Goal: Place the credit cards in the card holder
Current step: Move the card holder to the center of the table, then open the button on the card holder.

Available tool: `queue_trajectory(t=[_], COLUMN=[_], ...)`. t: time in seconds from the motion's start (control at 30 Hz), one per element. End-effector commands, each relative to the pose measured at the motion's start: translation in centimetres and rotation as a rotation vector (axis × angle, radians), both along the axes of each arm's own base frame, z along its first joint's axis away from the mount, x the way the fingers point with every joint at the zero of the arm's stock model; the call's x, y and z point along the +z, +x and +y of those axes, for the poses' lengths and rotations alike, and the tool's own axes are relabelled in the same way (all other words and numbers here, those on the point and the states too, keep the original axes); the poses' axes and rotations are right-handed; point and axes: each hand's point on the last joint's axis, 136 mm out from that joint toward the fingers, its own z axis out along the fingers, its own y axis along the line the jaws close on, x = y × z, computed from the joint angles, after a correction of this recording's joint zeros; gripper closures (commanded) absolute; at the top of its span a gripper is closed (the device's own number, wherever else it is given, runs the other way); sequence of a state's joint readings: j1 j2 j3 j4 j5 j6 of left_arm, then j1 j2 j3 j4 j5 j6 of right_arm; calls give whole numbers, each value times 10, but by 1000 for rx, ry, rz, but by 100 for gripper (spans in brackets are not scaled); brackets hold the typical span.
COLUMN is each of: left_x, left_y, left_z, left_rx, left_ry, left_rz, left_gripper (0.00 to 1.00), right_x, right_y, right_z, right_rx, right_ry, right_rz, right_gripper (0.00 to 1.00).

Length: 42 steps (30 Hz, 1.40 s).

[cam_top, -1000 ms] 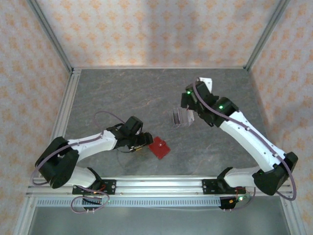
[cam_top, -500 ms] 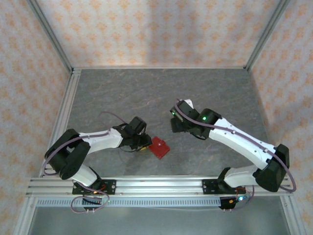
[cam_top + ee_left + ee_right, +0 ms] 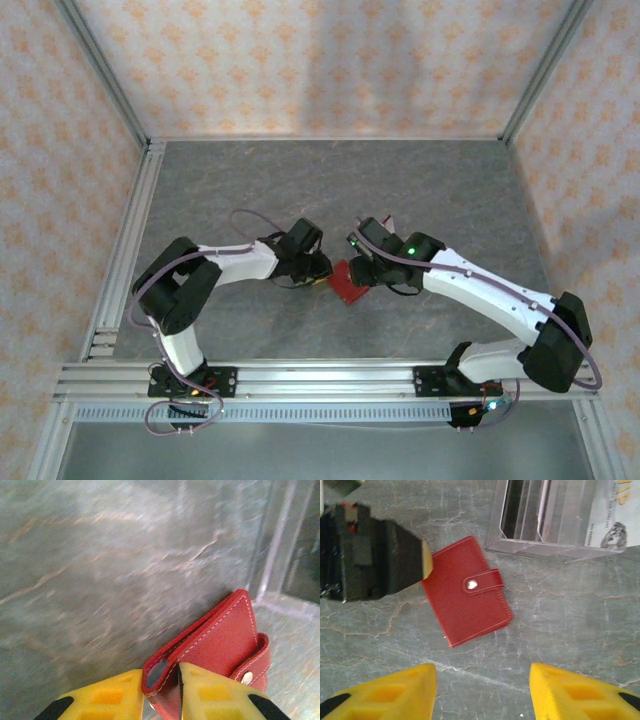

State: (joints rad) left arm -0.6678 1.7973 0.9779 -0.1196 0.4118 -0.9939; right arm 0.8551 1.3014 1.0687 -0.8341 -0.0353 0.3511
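Wallet [image 3: 467, 612]: lay closed and flat on the table [image 3: 560, 610], snap tab [image 3: 482, 582] fastened, just beside the clear rack [image 3: 545, 525]. Was pinched at one corner by the left gripper [image 3: 172, 697], with yellow fingers [image 3: 107, 700] pressed to either side of the red edge and a sliver of grey lining showing there. Sat just beyond the right gripper [image 3: 482, 690], not between its fingers [image 3: 395, 690].

Right gripper: hung over bare table with jaws spread apart, gripping nothing.

Card [image 3: 615, 510]: sat in the rack, pale with dark marks, apart from both grippers.
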Motion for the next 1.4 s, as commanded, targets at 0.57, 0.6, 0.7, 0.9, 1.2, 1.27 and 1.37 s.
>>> queue_trajectory(t=[0.57,0.6,0.7,0.9,1.2,1.27,1.37], left_x=[24,22,11,7,4,1,-6], left_y=[-1,0,3,9,15,15,10], left_z=[-2,-2,2,5,-11,-10,-2], left_rx=[-39,-34,-25,-16,1,5,-4], left_ry=[48,48,85,119,67,78,136], left_rz=[-61,-58,-44,-56,-35,-30,-20], left_gripper=[73,73,71,71,71,71,71], right_x=[-48,-51,-57,-62,-78,-78,-80], right_y=[6,6,10,15,20,23,30], right_z=[10,9,7,4,18,22,28], right_rx=[-4,-1,-2,2,54,63,78], right_ry=[-38,-44,-50,-27,-11,-10,-9], right_rz=[96,108,144,172,210,205,202], right_gripper=[61,60,56,58,61,61,61])
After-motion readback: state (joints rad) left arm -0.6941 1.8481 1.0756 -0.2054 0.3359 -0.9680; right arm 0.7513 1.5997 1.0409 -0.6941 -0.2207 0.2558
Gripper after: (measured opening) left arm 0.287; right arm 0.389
